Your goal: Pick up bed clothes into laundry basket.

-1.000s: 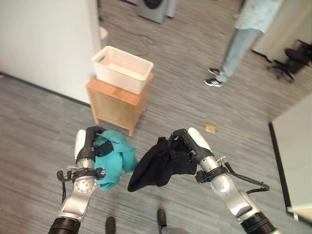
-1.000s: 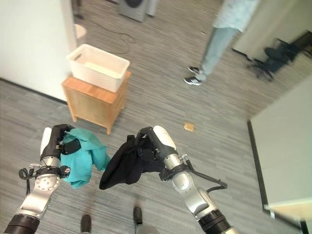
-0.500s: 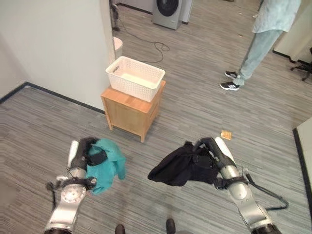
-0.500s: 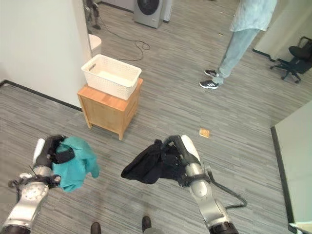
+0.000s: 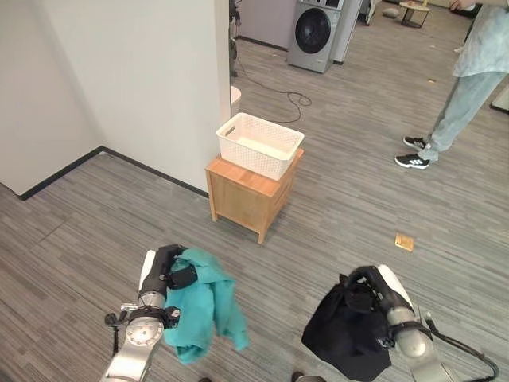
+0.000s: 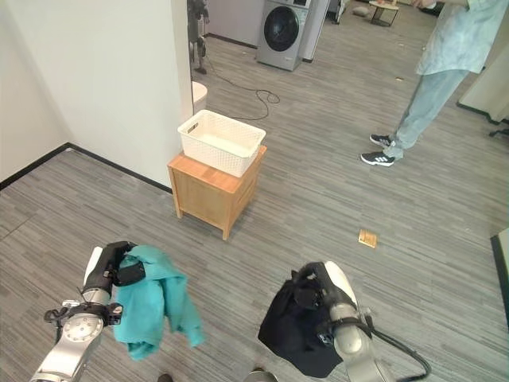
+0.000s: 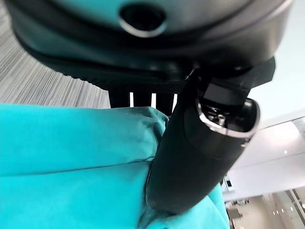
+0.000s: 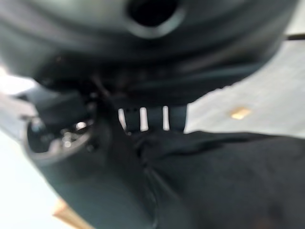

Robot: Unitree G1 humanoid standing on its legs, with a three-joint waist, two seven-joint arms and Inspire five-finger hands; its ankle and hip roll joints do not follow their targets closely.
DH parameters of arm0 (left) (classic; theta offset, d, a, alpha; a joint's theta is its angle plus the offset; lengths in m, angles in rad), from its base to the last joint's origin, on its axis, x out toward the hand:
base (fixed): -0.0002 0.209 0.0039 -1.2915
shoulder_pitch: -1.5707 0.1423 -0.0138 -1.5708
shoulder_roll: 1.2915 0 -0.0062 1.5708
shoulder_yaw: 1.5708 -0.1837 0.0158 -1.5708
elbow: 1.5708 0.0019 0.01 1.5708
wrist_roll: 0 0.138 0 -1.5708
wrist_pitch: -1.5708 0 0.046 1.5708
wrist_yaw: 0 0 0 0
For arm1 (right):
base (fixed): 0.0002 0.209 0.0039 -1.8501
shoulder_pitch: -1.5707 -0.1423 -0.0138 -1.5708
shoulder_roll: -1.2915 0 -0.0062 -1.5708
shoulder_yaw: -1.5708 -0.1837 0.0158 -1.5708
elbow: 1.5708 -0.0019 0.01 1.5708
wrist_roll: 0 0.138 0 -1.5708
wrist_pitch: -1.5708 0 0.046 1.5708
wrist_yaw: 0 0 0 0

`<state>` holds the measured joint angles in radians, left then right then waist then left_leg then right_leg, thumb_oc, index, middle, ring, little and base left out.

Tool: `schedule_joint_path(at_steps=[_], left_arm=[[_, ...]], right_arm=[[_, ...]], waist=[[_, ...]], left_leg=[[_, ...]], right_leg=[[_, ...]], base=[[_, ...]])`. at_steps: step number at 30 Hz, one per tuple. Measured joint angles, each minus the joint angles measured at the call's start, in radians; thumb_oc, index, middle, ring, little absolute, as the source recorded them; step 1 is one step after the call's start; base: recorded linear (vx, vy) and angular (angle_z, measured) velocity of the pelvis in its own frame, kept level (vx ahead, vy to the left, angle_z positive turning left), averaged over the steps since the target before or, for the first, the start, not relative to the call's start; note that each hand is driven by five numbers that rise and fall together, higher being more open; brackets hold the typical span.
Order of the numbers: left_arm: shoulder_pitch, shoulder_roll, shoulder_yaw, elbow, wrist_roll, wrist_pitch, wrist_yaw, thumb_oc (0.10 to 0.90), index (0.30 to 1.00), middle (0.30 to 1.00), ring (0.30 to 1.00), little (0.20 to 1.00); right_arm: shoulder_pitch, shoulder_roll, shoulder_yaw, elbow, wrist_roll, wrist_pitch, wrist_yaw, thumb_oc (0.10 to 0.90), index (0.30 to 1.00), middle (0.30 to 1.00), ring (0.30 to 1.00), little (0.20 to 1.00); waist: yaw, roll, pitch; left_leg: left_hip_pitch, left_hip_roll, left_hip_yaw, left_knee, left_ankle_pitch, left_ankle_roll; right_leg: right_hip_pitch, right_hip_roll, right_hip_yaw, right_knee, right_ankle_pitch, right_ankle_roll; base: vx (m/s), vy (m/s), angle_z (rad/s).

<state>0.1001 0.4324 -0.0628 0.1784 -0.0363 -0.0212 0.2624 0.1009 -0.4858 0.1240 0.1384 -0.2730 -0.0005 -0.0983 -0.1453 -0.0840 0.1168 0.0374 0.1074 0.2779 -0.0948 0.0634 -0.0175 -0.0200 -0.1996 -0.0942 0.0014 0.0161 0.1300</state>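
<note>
over the last second the whole view has swung and pulled back, so that is the camera moving with the robot, not the furniture: the white laundry basket on its small wooden cabinet now sits a little lower and nearer the middle of the eye views, with more wall and floor showing around it. the basket looks a little further off than it did, so i judge the carry is not closing in yet and the drop is still ahead.

both arms have sunk toward the lower edge of the eye views and drifted apart. the left hand is curled tight round the teal garment, which hangs down from it clear of the floor; its wrist view shows the thumb pressed into teal cloth. the right hand is curled into the black garment, which droops below it; its wrist view shows dark cloth bunched under the fingers.

both grips have held through the move, which is what matters for the task: nothing has slipped to the floor.

count: two garments, one teal and one black, one in each hand. one basket, nothing visible inside it from here. one cabinet. one washing machine at the far wall. one person standing off to the right. one small tan scrap lies on the floor.
</note>
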Motion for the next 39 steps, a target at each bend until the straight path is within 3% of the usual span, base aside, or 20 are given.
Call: schedule_joint_path(at_steps=[3, 5, 7, 8, 11, 14, 17, 19, 21, 25, 27, 28, 30, 31, 32, 33, 35, 36, 38, 39], left_arm=[[-0.002, 0.002, 0.001, 0.001, 0.001, -0.001, 0.017, 0.4, 0.3, 0.3, 0.3, 0.3], [0.0, -0.034, -0.005, 0.002, -0.008, -0.003, 0.023, 0.4, 0.3, 0.3, 0.3, 0.3], [0.004, -0.078, -0.01, -0.008, -0.032, -0.019, 0.027, 0.4, 0.3, 0.3, 0.3, 0.3], [0.012, -0.093, -0.01, -0.027, -0.041, -0.031, 0.027, 0.4, 0.3, 0.3, 0.3, 0.3], [0.033, -0.099, -0.012, -0.041, -0.041, -0.053, 0.024, 0.4, 0.3, 0.3, 0.3, 0.3], [0.013, -0.065, -0.003, -0.022, -0.043, -0.052, 0.027, 0.4, 0.3, 0.3, 0.3, 0.3], [0.017, -0.066, -0.02, -0.025, -0.043, -0.044, 0.02, 0.4, 0.3, 0.3, 0.3, 0.3], [0.015, -0.074, -0.033, -0.039, -0.043, -0.047, 0.01, 0.4, 0.3, 0.3, 0.3, 0.3], [0.017, -0.085, -0.037, -0.047, -0.042, -0.053, 0.006, 0.4, 0.3, 0.3, 0.3, 0.3], [0.029, -0.104, -0.037, -0.055, -0.04, -0.054, 0.005, 0.4, 0.3, 0.3, 0.3, 0.3], [0.029, -0.117, -0.033, -0.049, -0.039, -0.054, 0.007, 0.4, 0.3, 0.3, 0.3, 0.3], [0.028, -0.119, -0.033, -0.043, -0.039, -0.054, 0.007, 0.4, 0.3, 0.3, 0.3, 0.3], [0.025, -0.101, -0.011, -0.048, -0.039, -0.049, 0.007, 0.4, 0.3, 0.3, 0.3, 0.3], [0.039, -0.081, 0.004, -0.068, -0.039, -0.045, 0.009, 0.4, 0.3, 0.3, 0.3, 0.3], [0.045, -0.045, 0.026, -0.081, -0.04, -0.045, 0.006, 0.4, 0.3, 0.3, 0.3, 0.3], [0.043, -0.023, 0.048, -0.079, -0.04, -0.045, 0.006, 0.4, 0.3, 0.3, 0.3, 0.3], [0.046, -0.007, 0.084, -0.077, -0.04, -0.046, 0.008, 0.4, 0.3, 0.3, 0.3, 0.3], [0.044, 0.003, 0.09, -0.077, -0.04, -0.044, 0.01, 0.4, 0.3, 0.3, 0.3, 0.3], [0.038, 0.02, 0.089, -0.074, -0.039, -0.044, 0.011, 0.4, 0.3, 0.3, 0.3, 0.3], [0.042, 0.035, 0.084, -0.073, -0.039, -0.042, 0.01, 0.4, 0.3, 0.3, 0.3, 0.3]], right_arm=[[-0.044, -0.001, 0.007, -0.014, -0.001, -0.012, -0.018, 0.4, 0.3, 0.3, 0.3, 0.3], [-0.068, -0.004, 0.007, -0.012, 0.003, -0.01, -0.031, 0.4, 0.3, 0.3, 0.3, 0.3], [-0.067, -0.028, 0.006, -0.032, 0.006, -0.01, -0.037, 0.4, 0.3, 0.3, 0.3, 0.3], [-0.07, -0.036, 0.006, -0.049, 0.013, -0.011, -0.038, 0.4, 0.3, 0.3, 0.3, 0.3], [-0.07, -0.036, 0.007, -0.09, 0.024, -0.02, -0.037, 0.4, 0.3, 0.3, 0.3, 0.3], [-0.117, -0.049, 0.019, -0.115, 0.023, -0.036, -0.036, 0.4, 0.3, 0.3, 0.3, 0.3], [-0.179, -0.067, 0.016, -0.124, 0.023, -0.04, -0.04, 0.4, 0.3, 0.3, 0.3, 0.3], [-0.2, -0.095, 0.013, -0.164, 0.021, -0.041, -0.04, 0.4, 0.3, 0.3, 0.3, 0.3], [-0.216, -0.101, 0.014, -0.172, 0.021, -0.051, -0.047, 0.4, 0.3, 0.3, 0.3, 0.3], [-0.191, -0.107, 0.02, -0.16, 0.02, -0.051, -0.046, 0.4, 0.3, 0.3, 0.3, 0.3], [-0.172, -0.121, 0.024, -0.145, 0.016, -0.043, -0.044, 0.4, 0.3, 0.3, 0.3, 0.3], [-0.157, -0.128, 0.025, -0.144, 0.014, -0.04, -0.044, 0.4, 0.3, 0.3, 0.3, 0.3], [-0.148, -0.13, 0.04, -0.145, 0.012, -0.033, -0.039, 0.4, 0.3, 0.3, 0.3, 0.3], [-0.143, -0.131, 0.045, -0.152, 0.011, -0.033, -0.036, 0.4, 0.3, 0.3, 0.3, 0.3], [-0.158, -0.128, 0.055, -0.148, 0.011, -0.031, -0.035, 0.4, 0.3, 0.3, 0.3, 0.3], [-0.172, -0.13, 0.055, -0.146, 0.009, -0.031, -0.035, 0.4, 0.3, 0.3, 0.3, 0.3], [-0.179, -0.132, 0.023, -0.14, 0.011, -0.03, -0.038, 0.4, 0.3, 0.3, 0.3, 0.3], [-0.191, -0.135, 0.011, -0.124, 0.012, -0.027, -0.044, 0.4, 0.3, 0.3, 0.3, 0.3], [-0.217, -0.146, -0.015, -0.093, 0.015, -0.02, -0.058, 0.4, 0.3, 0.3, 0.3, 0.3], [-0.235, -0.153, -0.017, -0.081, 0.018, -0.015, -0.062, 0.4, 0.3, 0.3, 0.3, 0.3]], waist=[[0.009, 0.005, 0.001], [0.014, 0.018, 0.026], [0.0, 0.048, 0.035], [-0.005, 0.065, 0.041], [-0.005, 0.032, 0.061], [0.027, -0.052, 0.099], [0.085, -0.07, 0.117], [0.109, -0.071, 0.127], [0.131, -0.039, 0.127], [0.171, 0.034, 0.122], [0.193, 0.06, 0.123], [0.207, 0.062, 0.124], [0.213, 0.043, 0.135], [0.224, 0.038, 0.132], [0.24, 0.003, 0.134], [0.252, -0.014, 0.135], [0.26, -0.025, 0.13], [0.268, -0.026, 0.126], [0.26, -0.029, 0.12], [0.251, -0.026, 0.119]], left_leg=[[-0.016, 0.042, -0.045, 0.0, 0.016, -0.035], [-0.016, 0.055, -0.06, 0.061, 0.011, -0.047], [0.011, 0.07, -0.07, 0.034, -0.004, -0.063], [0.028, 0.078, -0.075, 0.005, 0.008, -0.098], [0.042, 0.087, -0.068, 0.029, 0.0, -0.107], [-0.069, 0.104, -0.099, 0.28, -0.005, -0.133], [-0.119, 0.122, -0.083, 0.44, 0.024, -0.104], [-0.151, 0.087, -0.034, 0.417, -0.02, -0.061], [-0.158, 0.044, 0.052, 0.263, -0.024, -0.042], [-0.174, -0.008, 0.068, 0.011, 0.007, -0.076], [-0.209, 0.018, 0.044, 0.001, 0.0, -0.09], [-0.204, 0.017, 0.069, 0.027, 0.057, -0.073], [-0.206, 0.03, 0.166, 0.099, 0.088, -0.035], [-0.2, 0.04, 0.21, 0.118, 0.132, 0.016], [-0.201, 0.023, 0.229, 0.157, 0.08, 0.058], [-0.207, 0.014, 0.238, 0.212, 0.03, 0.068], [-0.201, 0.01, 0.245, 0.273, -0.04, 0.061], [-0.18, 0.002, 0.242, 0.242, -0.02, 0.073], [-0.134, -0.006, 0.239, 0.183, -0.033, 0.064], [-0.113, 0.001, 0.246, 0.157, 0.002, 0.073]], right_leg=[[0.035, 0.04, 0.011, -0.102, 0.089, 0.018], [0.051, 0.051, -0.034, -0.093, 0.09, -0.001], [0.065, 0.073, -0.041, -0.093, 0.085, -0.014], [0.07, 0.085, -0.04, -0.093, 0.08, -0.011], [0.094, 0.096, -0.037, -0.093, 0.068, -0.021], [0.113, 0.105, -0.037, -0.077, 0.036, -0.076], [0.161, 0.101, -0.028, -0.095, 0.019, -0.105], [0.157, 0.069, -0.021, -0.097, 0.012, -0.108], [0.146, 0.063, -0.007, -0.099, 0.01, -0.108], [0.155, 0.07, 0.028, -0.1, -0.016, -0.092], [0.175, 0.066, 0.073, -0.101, -0.046, -0.066], [0.192, 0.048, 0.088, -0.102, -0.061, -0.047], [0.194, 0.033, 0.087, -0.034, -0.113, -0.052], [0.203, 0.038, 0.088, -0.02, -0.118, -0.043], [0.215, 0.019, 0.096, -0.011, -0.115, -0.05], [0.235, -0.004, 0.081, -0.027, -0.105, -0.062], [0.277, -0.021, 0.094, -0.069, -0.033, -0.027], [0.271, -0.026, 0.098, -0.055, -0.021, -0.012], [0.226, -0.012, 0.099, 0.047, 0.01, 0.025], [0.209, -0.006, 0.097, 0.112, 0.007, 0.049]], base=[[0.24, -0.241, 0.3], [0.18, -0.243, 0.21], [0.19, -0.247, 0.23], [0.24, -0.269, 0.12], [0.24, -0.353, -0.02], [0.27, -0.367, 0.12], [0.33, -0.064, 0.01], [0.35, 0.088, -0.04], [0.42, 0.102, -0.12], [0.43, 0.066, -0.22], [0.5, 0.1, -0.39], [0.35, 0.1, -0.49], [0.45, 0.141, -0.32], [0.59, 0.213, -0.39], [0.65, 0.22, -0.48], [0.72, 0.228, -0.36], [0.62, 0.158, -0.16], [0.53, 0.141, -0.05], [0.5, 0.094, -0.03], [0.44, 0.021, -0.13]])
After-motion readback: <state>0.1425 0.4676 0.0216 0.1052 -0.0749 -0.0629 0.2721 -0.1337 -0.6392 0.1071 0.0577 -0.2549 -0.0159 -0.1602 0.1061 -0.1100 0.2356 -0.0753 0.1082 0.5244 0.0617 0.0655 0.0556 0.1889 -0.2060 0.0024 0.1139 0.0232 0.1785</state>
